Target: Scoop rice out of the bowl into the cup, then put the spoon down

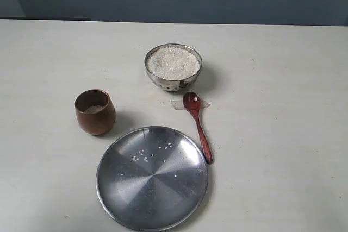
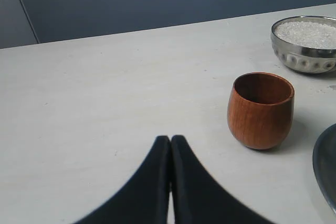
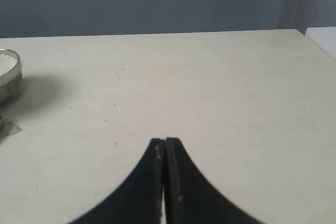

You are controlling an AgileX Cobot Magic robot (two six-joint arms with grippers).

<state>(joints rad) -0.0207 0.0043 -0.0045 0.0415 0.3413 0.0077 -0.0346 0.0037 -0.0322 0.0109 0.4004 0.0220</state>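
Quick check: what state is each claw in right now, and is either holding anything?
Left claw: closed, holding nothing.
Right claw: closed, holding nothing.

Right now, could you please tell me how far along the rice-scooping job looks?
Looks done: a little rice sits in the cup, and the spoon lies on the table. In hand: nothing; the left end effector and right end effector are shut and empty. Left: possibly nothing, though the bowl is full.
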